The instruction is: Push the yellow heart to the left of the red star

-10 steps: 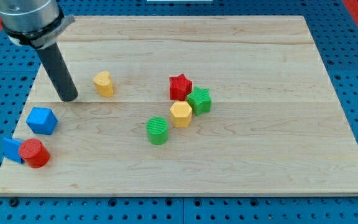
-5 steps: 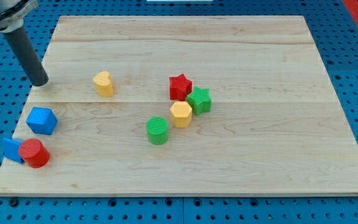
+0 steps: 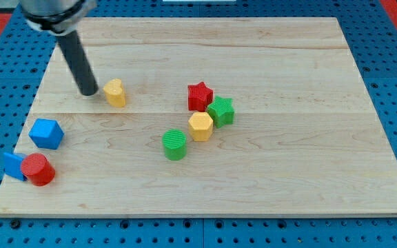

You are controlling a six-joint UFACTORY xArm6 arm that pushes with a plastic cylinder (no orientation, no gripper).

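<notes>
The yellow heart lies on the wooden board, left of centre. The red star sits well to its right, near the board's middle. My tip stands just left of the yellow heart, a small gap between them. The dark rod rises from the tip toward the view's top left.
A green star touches the red star's lower right. A yellow hexagon and a green cylinder lie below the red star. A blue cube, a red cylinder and a blue block sit at the lower left.
My tip moved first left toward the board's left edge, then back right, and now stands close to the yellow heart's left side. No block has moved.
</notes>
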